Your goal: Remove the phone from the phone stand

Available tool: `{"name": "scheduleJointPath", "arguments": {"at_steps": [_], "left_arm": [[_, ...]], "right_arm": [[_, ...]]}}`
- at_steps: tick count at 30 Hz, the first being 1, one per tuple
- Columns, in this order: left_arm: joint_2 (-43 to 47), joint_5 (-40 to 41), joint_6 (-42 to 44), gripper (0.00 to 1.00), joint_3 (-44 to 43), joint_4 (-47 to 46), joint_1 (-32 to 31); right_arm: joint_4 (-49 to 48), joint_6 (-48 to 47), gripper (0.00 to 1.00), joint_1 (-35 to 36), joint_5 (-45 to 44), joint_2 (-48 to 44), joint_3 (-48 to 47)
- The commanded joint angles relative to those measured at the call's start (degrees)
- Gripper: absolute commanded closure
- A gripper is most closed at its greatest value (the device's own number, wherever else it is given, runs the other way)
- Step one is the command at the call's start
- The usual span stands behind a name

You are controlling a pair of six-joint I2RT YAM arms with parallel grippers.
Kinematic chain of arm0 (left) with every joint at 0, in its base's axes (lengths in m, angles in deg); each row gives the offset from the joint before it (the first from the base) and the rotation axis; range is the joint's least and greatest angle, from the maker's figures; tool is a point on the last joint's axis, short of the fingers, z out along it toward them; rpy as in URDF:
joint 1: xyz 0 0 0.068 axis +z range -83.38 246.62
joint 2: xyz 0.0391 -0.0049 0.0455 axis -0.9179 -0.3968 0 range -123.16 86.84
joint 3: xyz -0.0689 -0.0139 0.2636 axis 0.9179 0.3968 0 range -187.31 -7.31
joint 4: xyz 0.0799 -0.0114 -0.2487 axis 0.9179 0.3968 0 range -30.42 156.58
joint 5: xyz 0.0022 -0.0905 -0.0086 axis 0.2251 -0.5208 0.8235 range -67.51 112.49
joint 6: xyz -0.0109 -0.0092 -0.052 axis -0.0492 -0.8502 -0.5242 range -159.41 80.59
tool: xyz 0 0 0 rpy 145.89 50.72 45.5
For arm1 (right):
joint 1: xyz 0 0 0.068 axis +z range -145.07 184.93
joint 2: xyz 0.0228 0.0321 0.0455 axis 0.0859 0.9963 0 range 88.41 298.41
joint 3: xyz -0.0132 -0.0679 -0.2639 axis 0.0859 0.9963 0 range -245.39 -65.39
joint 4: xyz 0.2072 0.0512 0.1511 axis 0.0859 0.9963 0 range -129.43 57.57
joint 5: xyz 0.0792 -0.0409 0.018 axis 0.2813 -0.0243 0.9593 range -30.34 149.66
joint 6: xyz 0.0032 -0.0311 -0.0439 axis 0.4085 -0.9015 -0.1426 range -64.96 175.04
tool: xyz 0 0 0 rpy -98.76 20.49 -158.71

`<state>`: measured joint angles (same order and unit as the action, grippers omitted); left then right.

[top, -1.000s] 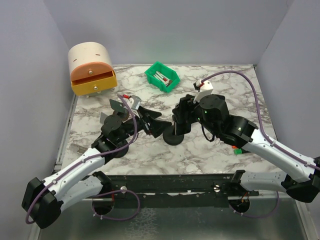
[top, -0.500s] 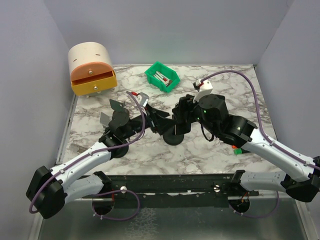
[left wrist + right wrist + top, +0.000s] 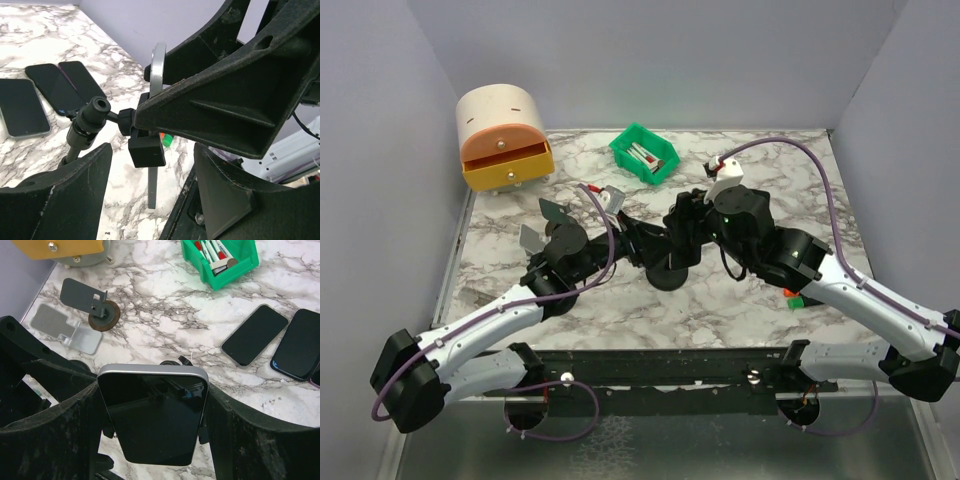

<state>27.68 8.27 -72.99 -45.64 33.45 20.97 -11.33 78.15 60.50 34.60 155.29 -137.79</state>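
A dark-screened, silver-framed phone (image 3: 152, 425) sits in a black phone stand with a round base (image 3: 665, 279) at the middle of the marble-patterned worktop (image 3: 630, 305). In the right wrist view its long axis runs up and down the frame, with the top short edge uppermost and the screen facing the camera. In the left wrist view it shows edge-on and stands nearly upright.

The right end effector (image 3: 152, 390) straddles the phone, one finger pressed against each long edge, so the jaws are closed on its width. The left end effector (image 3: 152, 147) has its jaws partly apart around the edge-on phone and the stand's black clamp, with a gap visible on both sides.

Spare dark phones (image 3: 255, 335) lie flat on the worktop at the right of the right wrist view. A green plastic bin (image 3: 644, 153) holding markers sits toward the top centre of the overhead view.
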Motion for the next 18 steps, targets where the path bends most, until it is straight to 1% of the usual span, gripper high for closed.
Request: {"name": "scheduleJointPath", "arguments": {"at_steps": [1,7,12,18], "left_arm": [[1.33,9.76,3.94,0.33,-3.76,7.31,-3.07],[1.26,18.81,6.18,0.38,-6.77,12.84,-5.69],[1.09,21.93,6.88,0.46,-7.07,13.98,-6.50],[0.96,23.58,7.01,0.57,-7.11,13.92,-6.82]], "right_arm": [[2.05,2.02,1.00,0.46,-0.78,1.36,-1.64],[2.14,2.37,1.00,0.50,-0.78,1.77,-1.78],[2.31,2.46,1.00,0.43,-0.78,1.95,-2.04],[2.61,2.63,1.00,0.43,-0.87,1.95,-2.08]]}}
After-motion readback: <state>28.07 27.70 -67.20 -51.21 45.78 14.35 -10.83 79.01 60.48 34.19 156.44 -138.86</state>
